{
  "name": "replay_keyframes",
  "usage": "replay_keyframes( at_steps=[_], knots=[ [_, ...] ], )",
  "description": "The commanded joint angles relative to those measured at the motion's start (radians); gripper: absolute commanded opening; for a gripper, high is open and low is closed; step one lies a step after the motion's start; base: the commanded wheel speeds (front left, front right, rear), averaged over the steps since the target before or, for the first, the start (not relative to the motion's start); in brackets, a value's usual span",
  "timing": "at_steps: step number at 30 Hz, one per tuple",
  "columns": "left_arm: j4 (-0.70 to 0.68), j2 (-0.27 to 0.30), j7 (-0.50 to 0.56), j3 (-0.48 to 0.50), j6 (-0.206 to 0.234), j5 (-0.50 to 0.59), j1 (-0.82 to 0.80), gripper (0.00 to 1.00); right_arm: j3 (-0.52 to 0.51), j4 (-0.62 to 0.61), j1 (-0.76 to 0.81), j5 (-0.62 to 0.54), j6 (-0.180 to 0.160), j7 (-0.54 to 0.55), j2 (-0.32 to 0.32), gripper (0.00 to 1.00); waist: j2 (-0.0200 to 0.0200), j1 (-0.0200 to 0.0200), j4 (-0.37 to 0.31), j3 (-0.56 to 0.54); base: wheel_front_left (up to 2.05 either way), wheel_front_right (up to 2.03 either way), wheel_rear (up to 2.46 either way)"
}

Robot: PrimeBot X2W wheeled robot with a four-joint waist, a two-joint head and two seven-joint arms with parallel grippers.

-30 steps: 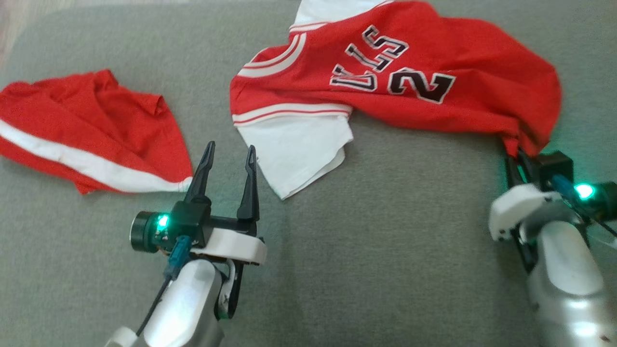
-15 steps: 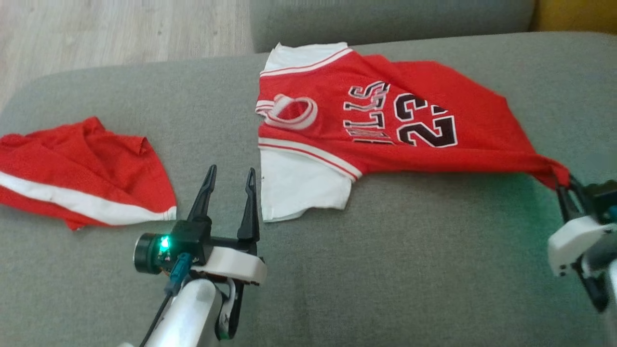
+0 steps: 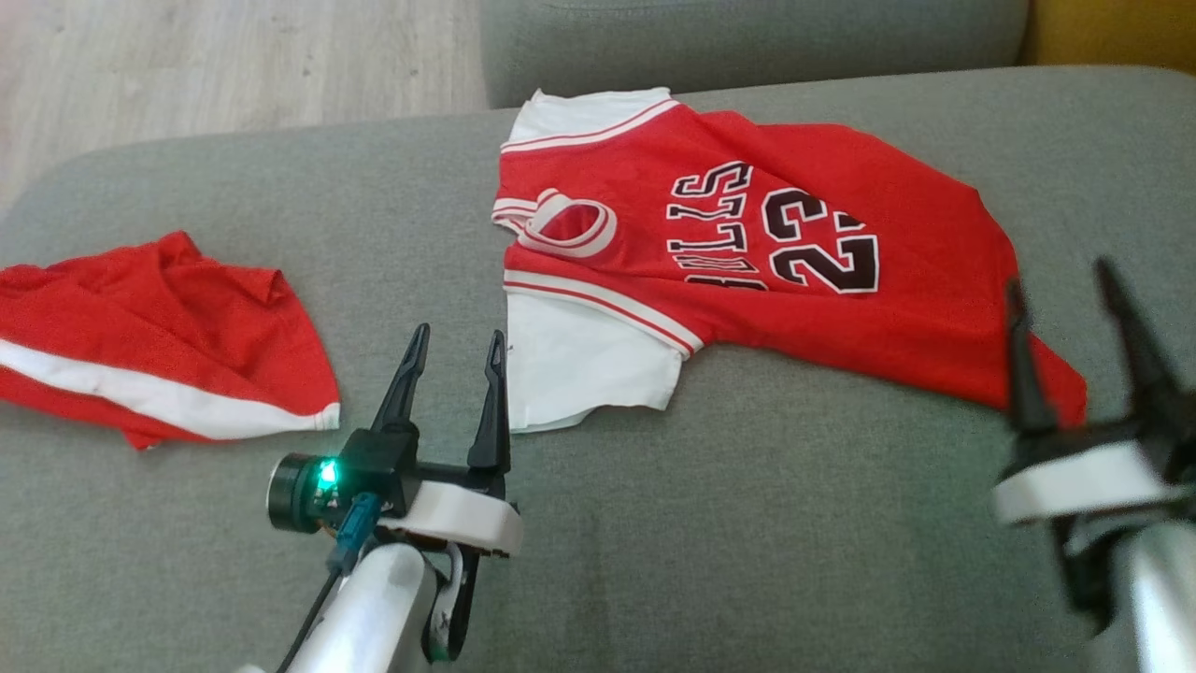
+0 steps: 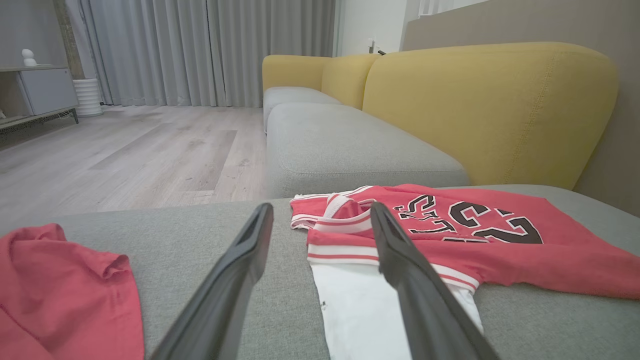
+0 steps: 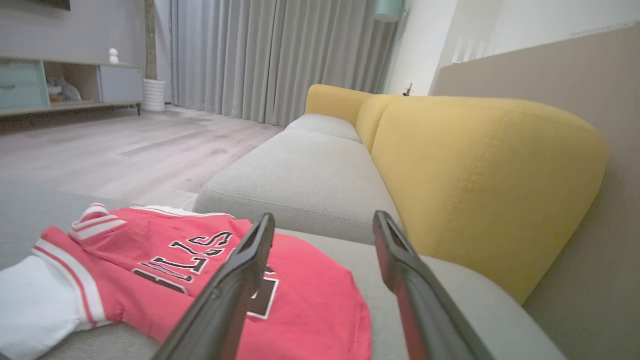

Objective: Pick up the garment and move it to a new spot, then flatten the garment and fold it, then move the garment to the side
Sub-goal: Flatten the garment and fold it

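Watching, I see the red jersey [image 3: 775, 318] lying creased, number side up, on the sofa [image 3: 747, 523], my left hand [image 3: 460, 332] and right hand [image 3: 1060, 276] both spread, empty.

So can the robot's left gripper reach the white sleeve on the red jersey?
Probably yes. The left gripper is open and right beside the white sleeve of the jersey, its fingers pointing along the sleeve's edge. Nothing lies between them, so a small sideways move should do it.
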Motion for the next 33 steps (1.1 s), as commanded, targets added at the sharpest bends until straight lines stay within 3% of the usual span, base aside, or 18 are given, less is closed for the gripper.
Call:
replay_keyframes(
  at_steps=[1, 4, 8, 17, 33],
  knots=[
    [-0.025, 0.002, -0.008, 0.029, 0.002, 0.006, -0.024, 1.00, 0.022, -0.025, -0.003, 0.010, -0.001, -0.032, 0.015, 1.00, 0.0000, 0.0001, -0.005, 0.006, 0.00, 0.00, 0.00],
    [-0.024, 0.002, -0.008, 0.035, -0.003, 0.014, -0.028, 1.00, 0.035, 0.001, 0.016, 0.018, -0.001, -0.083, 0.069, 1.00, 0.0000, 0.0001, -0.017, 0.020, 0.00, 0.00, 0.00],
    [-0.011, 0.003, -0.008, 0.041, -0.014, 0.027, -0.044, 1.00, 0.050, 0.019, 0.021, 0.032, -0.001, -0.108, 0.094, 1.00, 0.0000, 0.0001, -0.039, 0.043, 0.00, 0.00, 0.00],
    [0.088, 0.008, -0.006, 0.036, -0.034, 0.045, -0.122, 1.00, 0.066, 0.003, -0.007, 0.062, -0.001, -0.113, 0.099, 1.00, 0.0000, 0.0001, -0.081, 0.089, 0.00, 0.00, 0.00],
    [0.387, 0.009, 0.141, 0.044, -0.040, 0.013, -0.354, 1.00, 0.100, -0.021, -0.037, 0.086, -0.001, -0.113, 0.099, 1.00, 0.0000, 0.0001, -0.138, 0.181, 0.00, 0.00, 0.00]
  ],
)
